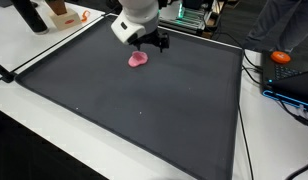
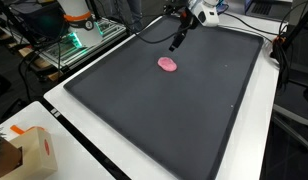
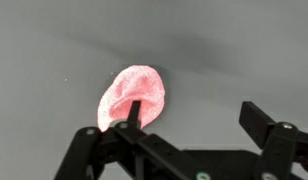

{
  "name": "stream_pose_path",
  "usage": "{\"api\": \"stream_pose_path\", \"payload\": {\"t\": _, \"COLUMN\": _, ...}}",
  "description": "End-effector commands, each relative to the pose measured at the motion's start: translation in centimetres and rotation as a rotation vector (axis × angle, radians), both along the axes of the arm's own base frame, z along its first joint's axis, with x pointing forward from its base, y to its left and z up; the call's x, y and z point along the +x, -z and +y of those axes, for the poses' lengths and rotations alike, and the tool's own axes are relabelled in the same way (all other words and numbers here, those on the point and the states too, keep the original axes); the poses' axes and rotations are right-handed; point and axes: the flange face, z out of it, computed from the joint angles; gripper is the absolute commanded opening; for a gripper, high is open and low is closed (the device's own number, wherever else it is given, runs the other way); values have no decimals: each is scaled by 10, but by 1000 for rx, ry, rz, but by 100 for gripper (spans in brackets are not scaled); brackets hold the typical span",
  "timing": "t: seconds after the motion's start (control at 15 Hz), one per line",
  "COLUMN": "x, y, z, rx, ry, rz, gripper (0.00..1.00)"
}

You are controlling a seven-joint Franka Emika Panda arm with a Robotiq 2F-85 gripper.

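Observation:
A small pink rounded object lies on the dark grey mat, also visible as the pink object and the pink object. My gripper hovers just above and beside it, jaws spread wide with nothing between them. In the wrist view the gripper enters from the bottom; one black finger overlaps the pink object's lower edge, the other finger stands well off over bare mat. In an exterior view the gripper hangs above the mat, up and to the right of the pink object.
The mat sits on a white table. An orange object and cables lie past one mat edge. A cardboard box stands near a corner; electronics with green lights sit beyond the mat.

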Motion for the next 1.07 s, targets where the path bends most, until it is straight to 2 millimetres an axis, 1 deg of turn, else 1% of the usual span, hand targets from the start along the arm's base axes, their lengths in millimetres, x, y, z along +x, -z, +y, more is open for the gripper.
{"api": "stream_pose_path", "payload": {"t": 0.0, "x": 0, "y": 16, "z": 26, "rx": -34, "ry": -193, "rz": 28, "gripper": 100}}
{"api": "stream_pose_path", "payload": {"t": 0.2, "x": -4, "y": 26, "z": 45, "rx": -61, "ry": -347, "rz": 43, "gripper": 100}}
{"api": "stream_pose_path", "payload": {"t": 0.47, "x": -9, "y": 37, "z": 61, "rx": -95, "ry": -546, "rz": 79, "gripper": 100}}
{"api": "stream_pose_path", "payload": {"t": 0.73, "x": -16, "y": 46, "z": 66, "rx": -131, "ry": -732, "rz": 148, "gripper": 100}}
{"api": "stream_pose_path", "payload": {"t": 1.0, "x": -19, "y": 51, "z": 68, "rx": -138, "ry": -810, "rz": 195, "gripper": 100}}
